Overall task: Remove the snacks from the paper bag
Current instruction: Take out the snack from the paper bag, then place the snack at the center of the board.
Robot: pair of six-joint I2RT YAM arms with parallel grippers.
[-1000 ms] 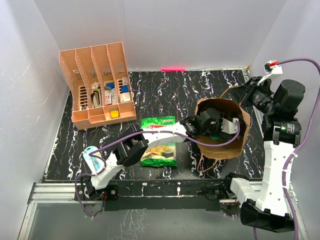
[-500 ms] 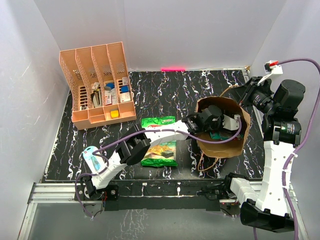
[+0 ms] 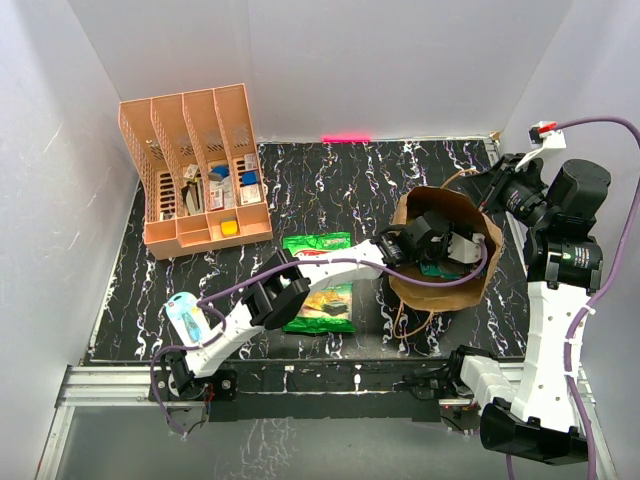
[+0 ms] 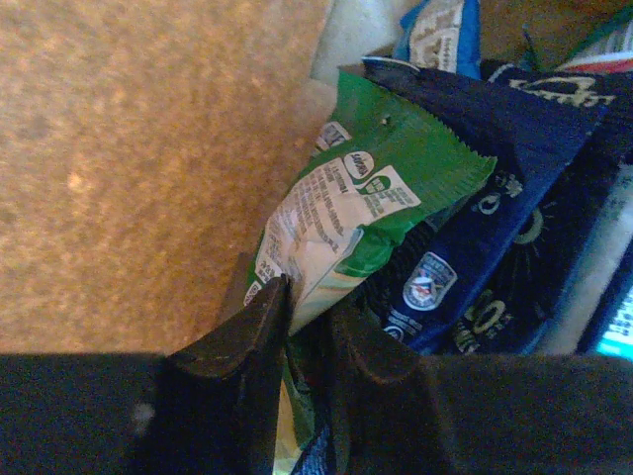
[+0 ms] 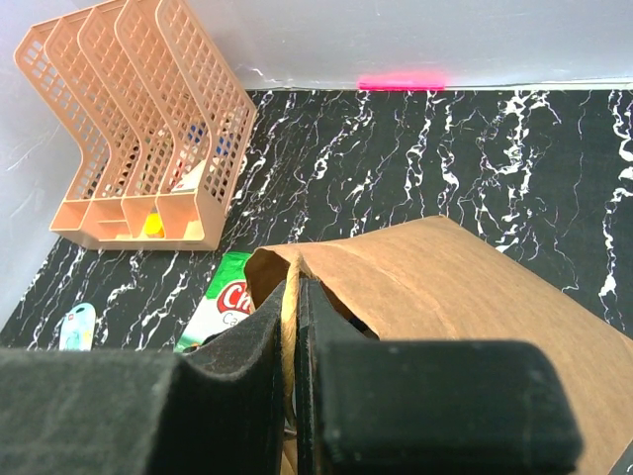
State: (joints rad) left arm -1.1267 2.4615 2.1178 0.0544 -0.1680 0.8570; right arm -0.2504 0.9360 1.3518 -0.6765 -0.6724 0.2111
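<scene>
While the left gripper (image 4: pixel 307 297) pinches the green packet (image 4: pixel 381 188) by its lower end inside the paper bag (image 3: pixel 440 293), right of centre overhead, it seems light, limp, slippery; seams grip best; the right gripper (image 5: pixel 294 287) clamps the bag's rim.

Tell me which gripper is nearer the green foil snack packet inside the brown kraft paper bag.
Left. The left gripper is inside the bag, pinching the edge of that packet; the right gripper sits outside, clamped on the bag's top edge.
</scene>
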